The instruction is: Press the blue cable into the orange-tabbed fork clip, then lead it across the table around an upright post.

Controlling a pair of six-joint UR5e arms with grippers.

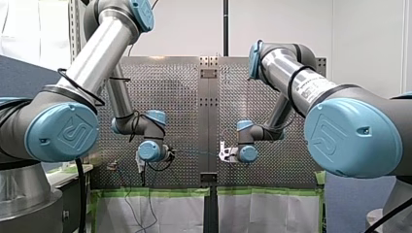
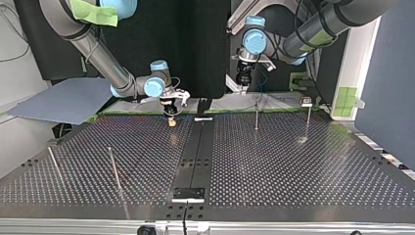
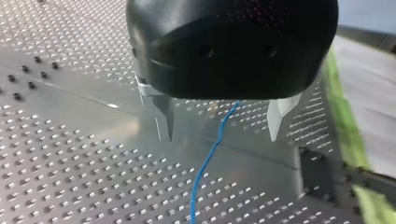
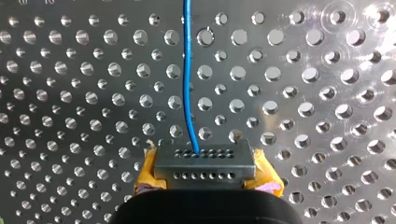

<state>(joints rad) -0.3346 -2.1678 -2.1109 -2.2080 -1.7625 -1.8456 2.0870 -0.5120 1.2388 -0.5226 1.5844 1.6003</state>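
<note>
You are working over a perforated metal table [image 2: 293, 166], split by a dark centre strip [image 2: 195, 147] that runs from six to twelve o'clock in the top view. Green tape [image 1: 155, 192] edges the table in the front view, with a white wall [image 1: 277, 29] behind it. In the top view a black backdrop [image 2: 195, 49] stands behind the arms, and a blue-grey sheet [image 2: 63, 100] lies off the table at about ten o'clock.

Only the top view gives you the four thin posts [image 2: 256, 115]: two at about one and two o'clock from the table's middle, two at about nine. The blue cable does not show there. In the front view the blue cable [image 1: 194, 151] is a faint line stretched between my left gripper [image 1: 168, 153] at nine o'clock of it and my right gripper [image 1: 224, 154] at three.

The wrist views tell you the rest. My left gripper [image 3: 222, 122] has its metal fingers [image 3: 163, 119] spread wide, and the cable [image 3: 201, 170] passes between them, touching neither. My right gripper [image 4: 205, 161], with yellow pads [image 4: 147, 173], is closed on the cable's end, and the cable [image 4: 187, 84] runs straight ahead over the table.
</note>
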